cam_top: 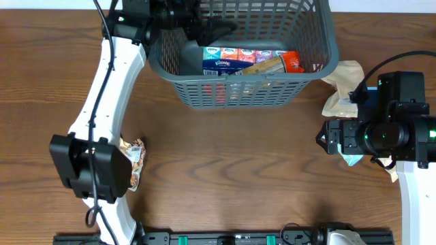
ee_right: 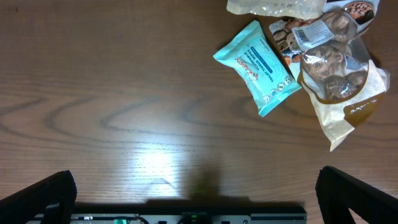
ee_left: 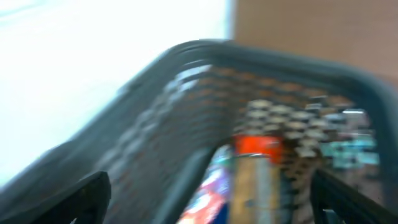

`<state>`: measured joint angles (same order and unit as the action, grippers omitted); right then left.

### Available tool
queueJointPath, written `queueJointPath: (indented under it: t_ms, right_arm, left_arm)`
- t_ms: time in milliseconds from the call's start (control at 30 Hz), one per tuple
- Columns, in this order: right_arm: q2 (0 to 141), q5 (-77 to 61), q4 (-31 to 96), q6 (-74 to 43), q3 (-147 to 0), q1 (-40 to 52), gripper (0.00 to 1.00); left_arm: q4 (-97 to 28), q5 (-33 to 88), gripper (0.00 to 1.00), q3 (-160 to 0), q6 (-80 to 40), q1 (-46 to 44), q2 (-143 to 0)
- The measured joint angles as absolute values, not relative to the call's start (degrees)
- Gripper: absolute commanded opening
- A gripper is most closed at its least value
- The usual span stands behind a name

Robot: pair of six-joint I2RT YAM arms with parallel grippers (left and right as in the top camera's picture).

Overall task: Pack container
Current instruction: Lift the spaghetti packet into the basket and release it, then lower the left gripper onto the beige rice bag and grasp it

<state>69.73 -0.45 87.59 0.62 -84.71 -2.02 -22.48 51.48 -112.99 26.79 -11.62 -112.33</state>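
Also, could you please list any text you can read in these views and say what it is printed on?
"Kleenex", small and only likely: on the blue tissue pack inside the container.
White print on the teal packet: too small to read.
Short line on the tan pouch: too small to read.
The white sticker at that pouch's top: too small to read.
Left wrist view: too blurred for any text.

Left gripper (ee_left: 217, 196) open, reaching far forward; right gripper (ee_right: 199, 198) open, hovering.
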Motion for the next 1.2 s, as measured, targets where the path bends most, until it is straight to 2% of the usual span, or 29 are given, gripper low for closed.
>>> queueJointPath:
  t_ms: [300,467,600,667,767,1200]
  right_arm:
    - [69.7,-0.4,87.1,0.6,-84.7,-2.0,0.99]
    - [69.7,-0.4,87.1,0.6,-84.7,-2.0,0.99]
    - [69.7,-0.4,86.6,0.6,-84.7,-2.0,0.99]
    - [69.7,-0.4,86.3,0.6,-84.7,-2.0,0.99]
    - [69.8,-0.4,86.0,0.6,-84.7,-2.0,0.99]
    - [69.7,-0.4,86.0,0.6,-84.7,-2.0,0.99]
  left_arm:
    - [-30.1,11.9,0.94,-113.3,21.4,-5.5,-98.3]
    - [-46.9,0.2,0.94,-114.8,11.1,3.3,-93.5]
    - [-65.9,-2.4,0.94,-114.7,-0.4,10.2,-95.7]
    - [-71.4,-2.8,0.99,-114.5,-5.4,11.7,-97.6]
    - [-78.5,-3.0,0.99,-113.6,-14.7,12.7,-100.0]
    - [-88.3,0.3,0.99,-99.1,-54.9,11.8,-100.4]
